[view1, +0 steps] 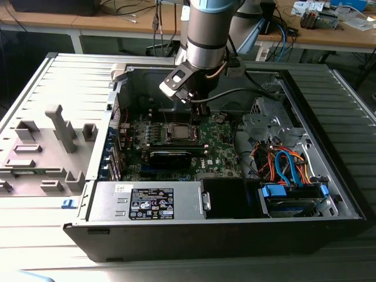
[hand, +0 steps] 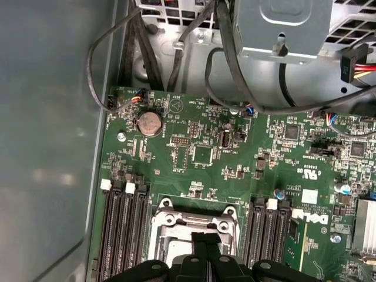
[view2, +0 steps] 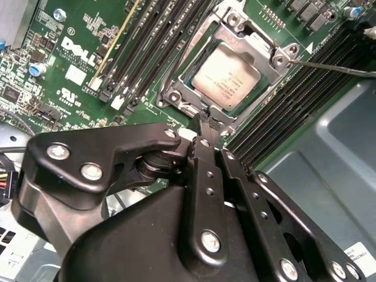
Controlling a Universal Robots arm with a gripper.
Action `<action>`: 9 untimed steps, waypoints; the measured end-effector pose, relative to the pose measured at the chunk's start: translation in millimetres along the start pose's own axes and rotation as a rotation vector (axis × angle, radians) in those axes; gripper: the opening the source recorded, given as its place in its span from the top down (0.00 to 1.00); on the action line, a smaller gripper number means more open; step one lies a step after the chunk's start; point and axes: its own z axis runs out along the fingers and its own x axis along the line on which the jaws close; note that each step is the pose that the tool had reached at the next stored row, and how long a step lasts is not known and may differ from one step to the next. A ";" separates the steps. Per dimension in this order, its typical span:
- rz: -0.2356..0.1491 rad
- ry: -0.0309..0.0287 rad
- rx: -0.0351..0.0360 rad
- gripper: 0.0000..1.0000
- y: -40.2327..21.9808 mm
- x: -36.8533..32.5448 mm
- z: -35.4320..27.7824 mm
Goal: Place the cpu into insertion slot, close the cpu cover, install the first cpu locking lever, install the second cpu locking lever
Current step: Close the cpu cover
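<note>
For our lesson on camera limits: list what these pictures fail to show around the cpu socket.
1. Second wrist view: one edge of the cpu cover, hidden by the end effector.
2. First wrist view: the insertion slot, partly cut off by the picture edge.
3. Exterior view: whether that cover is latched; too small to tell.

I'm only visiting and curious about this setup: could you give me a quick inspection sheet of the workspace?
Surface: grey ribbed bench carrying an open computer case.
Job's things: cpu lies under the closed cpu cover; a thin lever juts out beside it.
Clutter: grey fixture blocks at the exterior view's left.
Grippers: gripper, fingers together, tips at the cover's edge.
Cables: orange and blue bundle in the case; black cables beside the green board.
Surroundings: wooden desks behind.
</note>
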 end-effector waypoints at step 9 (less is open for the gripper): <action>0.000 0.0000 0.0000 0.89 -6.9 0.9 1.3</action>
